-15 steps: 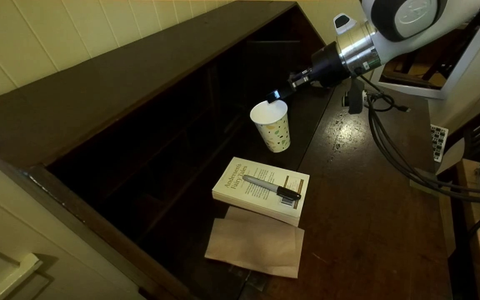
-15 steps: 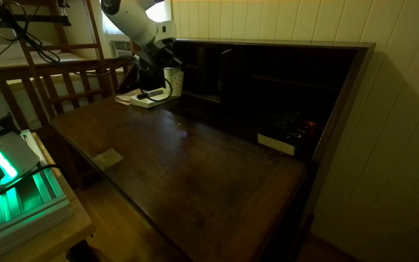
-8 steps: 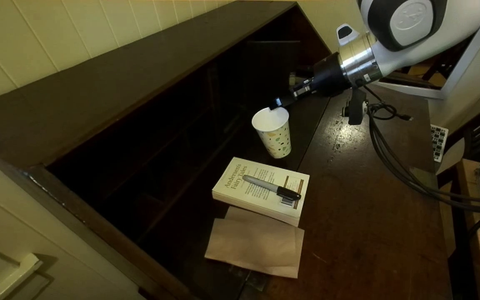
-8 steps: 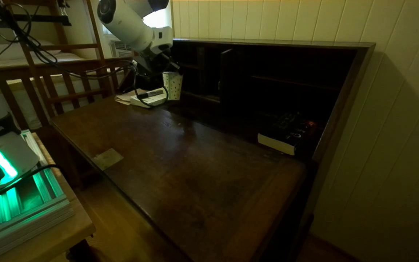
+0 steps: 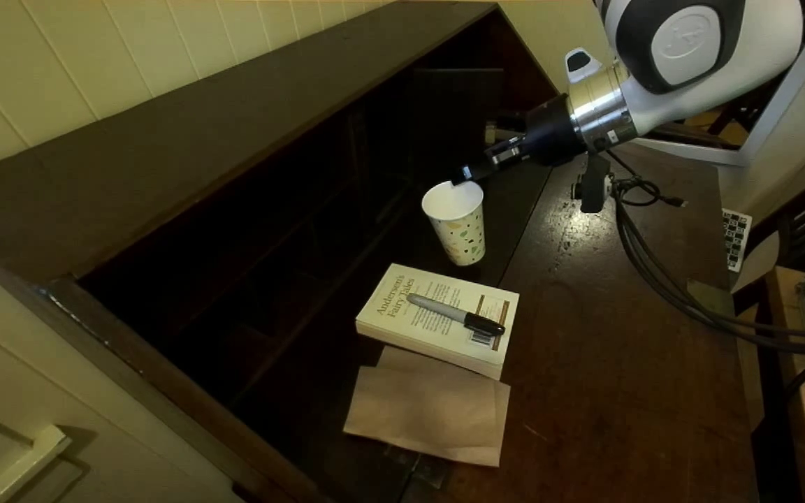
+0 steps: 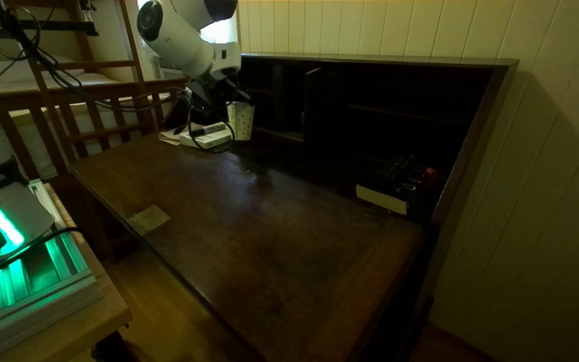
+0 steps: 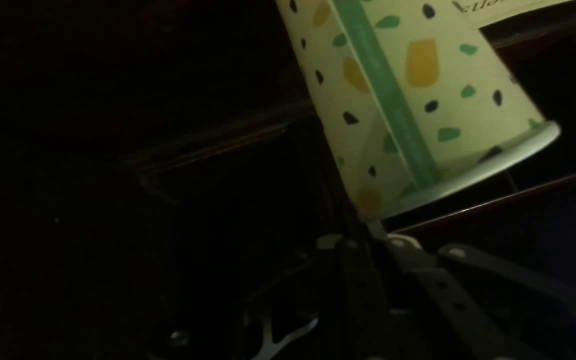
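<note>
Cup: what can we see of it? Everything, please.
Cup: tapered, looks like paper, cream with green, yellow and dark flecks; white inside, pale rim, green stripe along its side in the wrist view. Mouth up; any slight tilt is hard to judge. The gripper pinches its rim. It's near the book; whether its base touches the desk isn't clear.
</note>
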Robot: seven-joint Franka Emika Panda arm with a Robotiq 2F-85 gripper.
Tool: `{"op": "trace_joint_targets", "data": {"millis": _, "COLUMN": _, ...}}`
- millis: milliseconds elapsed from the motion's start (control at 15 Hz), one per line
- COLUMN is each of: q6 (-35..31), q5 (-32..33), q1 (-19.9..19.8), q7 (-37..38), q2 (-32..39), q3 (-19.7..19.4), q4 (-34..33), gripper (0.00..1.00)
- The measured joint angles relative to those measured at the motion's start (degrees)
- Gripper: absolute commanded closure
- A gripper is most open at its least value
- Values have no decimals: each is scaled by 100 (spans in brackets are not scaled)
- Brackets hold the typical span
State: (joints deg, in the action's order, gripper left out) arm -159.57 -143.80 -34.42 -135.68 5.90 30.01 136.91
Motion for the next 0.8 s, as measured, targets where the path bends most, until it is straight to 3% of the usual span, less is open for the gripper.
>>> {"op": "trace_joint_targets", "data": {"millis": 800, "q6": 297, "q5": 1, "q1": 7, "q7": 0, "q2": 47, "q3": -40, "q4": 238, "gripper": 99}}
